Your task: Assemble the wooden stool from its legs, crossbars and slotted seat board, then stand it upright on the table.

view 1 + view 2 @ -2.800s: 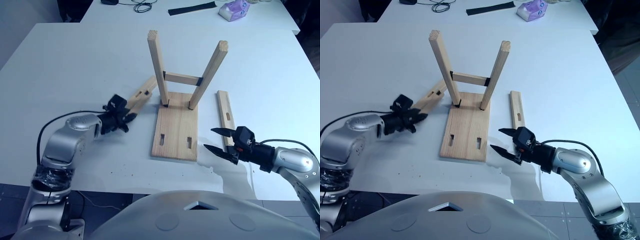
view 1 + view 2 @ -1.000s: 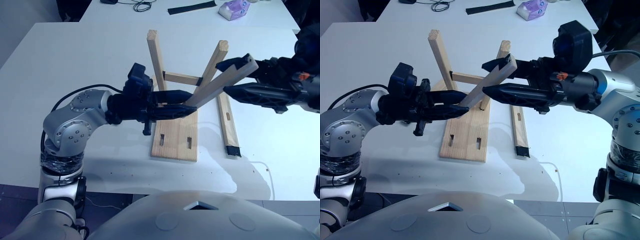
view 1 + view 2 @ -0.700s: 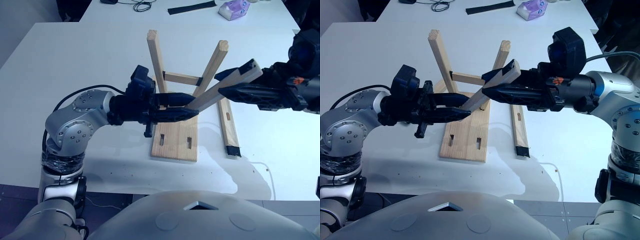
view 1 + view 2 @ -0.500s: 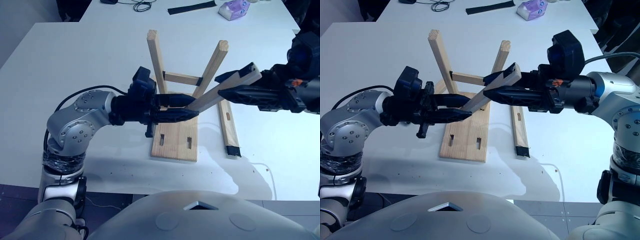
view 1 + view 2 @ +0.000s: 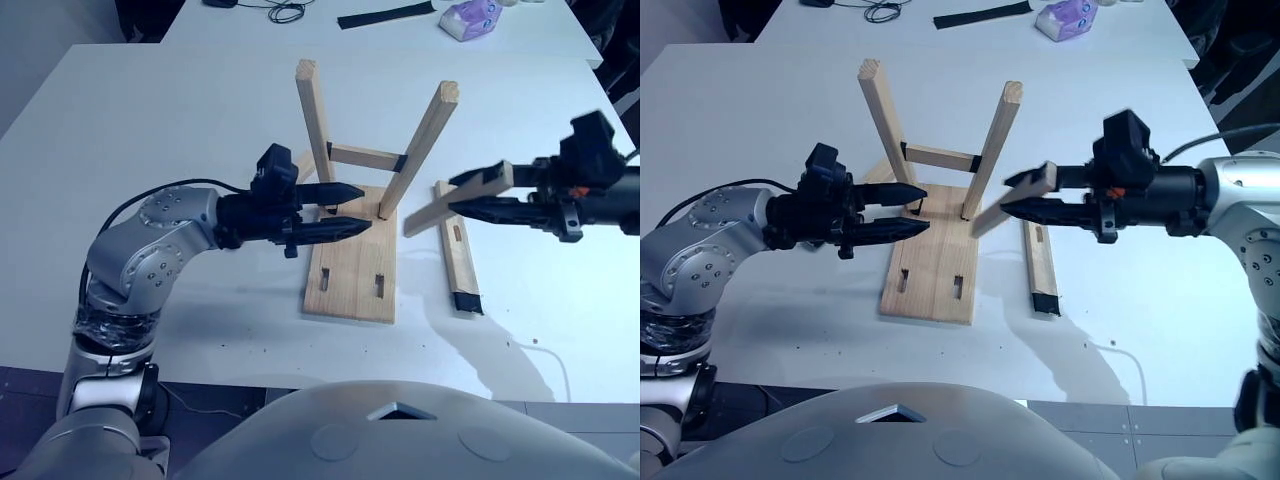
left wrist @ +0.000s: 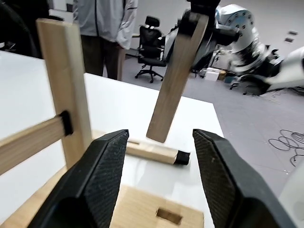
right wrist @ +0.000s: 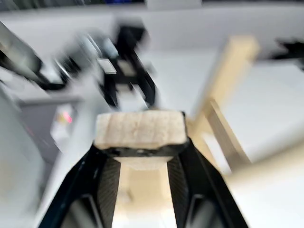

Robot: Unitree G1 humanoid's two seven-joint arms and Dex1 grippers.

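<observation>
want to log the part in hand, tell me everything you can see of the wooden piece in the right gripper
The wooden piece is a straight bar of pale wood with black tape near its gripped end, an oblong section and a flat-cut end. The right gripper is shut on its upper part and holds it in the air at a tilt. Its free lower end points down toward the seat board and the open left gripper, touching neither.
</observation>
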